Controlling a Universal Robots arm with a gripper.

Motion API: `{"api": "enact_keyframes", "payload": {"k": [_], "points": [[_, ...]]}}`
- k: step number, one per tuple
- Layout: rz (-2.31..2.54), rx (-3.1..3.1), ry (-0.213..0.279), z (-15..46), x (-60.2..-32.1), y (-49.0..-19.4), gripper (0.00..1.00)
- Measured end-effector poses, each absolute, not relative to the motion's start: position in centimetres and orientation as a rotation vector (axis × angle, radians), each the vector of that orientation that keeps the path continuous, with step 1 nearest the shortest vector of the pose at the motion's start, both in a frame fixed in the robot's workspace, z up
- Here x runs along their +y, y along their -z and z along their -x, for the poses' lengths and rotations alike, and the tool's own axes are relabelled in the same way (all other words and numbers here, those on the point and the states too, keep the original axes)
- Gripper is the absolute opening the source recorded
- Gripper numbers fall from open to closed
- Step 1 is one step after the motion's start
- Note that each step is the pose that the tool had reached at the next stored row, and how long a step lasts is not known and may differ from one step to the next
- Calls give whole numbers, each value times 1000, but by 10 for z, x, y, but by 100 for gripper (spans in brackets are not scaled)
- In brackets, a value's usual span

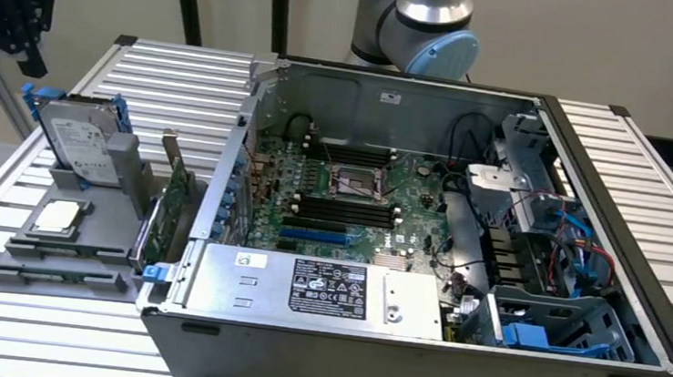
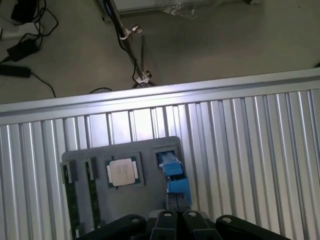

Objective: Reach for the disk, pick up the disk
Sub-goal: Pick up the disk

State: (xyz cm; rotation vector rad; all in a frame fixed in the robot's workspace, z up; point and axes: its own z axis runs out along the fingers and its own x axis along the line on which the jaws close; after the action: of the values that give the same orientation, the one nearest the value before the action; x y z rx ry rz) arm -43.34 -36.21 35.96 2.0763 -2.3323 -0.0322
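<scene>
Since the slatted table (image 1: 632, 150) carries the open computer case (image 1: 418, 369) across most of its top, you find the grey holder (image 1: 61, 279) just beside the case, at the exterior view's left. The disk (image 1: 78, 143) stands tilted at the holder's far end, its blue frame showing. The gripper (image 2: 178, 220) hangs above it, apart, fingers pressed together on nothing. A CPU chip (image 1: 57, 216) lies flat in the holder near the disk.

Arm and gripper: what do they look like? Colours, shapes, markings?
The arm is a polished silver-grey tube that runs into a rounded grey joint with a light blue cap. I can't make out any markings on it. The gripper is matt black all over, with blocky fingers and rounded black linkage housings on either side.
</scene>
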Motion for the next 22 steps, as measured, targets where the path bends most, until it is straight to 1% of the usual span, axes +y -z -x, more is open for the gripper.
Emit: {"api": "enact_keyframes", "payload": {"k": [12,13,14,15,17,18,21,22], "points": [[-2184,-2236,25,430,-357,-357,11],[-2186,-2234,25,430,-356,-357,12],[-2187,-2234,25,430,-355,-357,18],[-2187,-2233,25,430,-354,-356,18],[-2187,-2233,25,431,-354,-355,30],[-2187,-2233,25,431,-354,-353,30],[-2188,-2232,25,433,-354,-349,47],[-2188,-2232,25,433,-354,-347,47]]}}
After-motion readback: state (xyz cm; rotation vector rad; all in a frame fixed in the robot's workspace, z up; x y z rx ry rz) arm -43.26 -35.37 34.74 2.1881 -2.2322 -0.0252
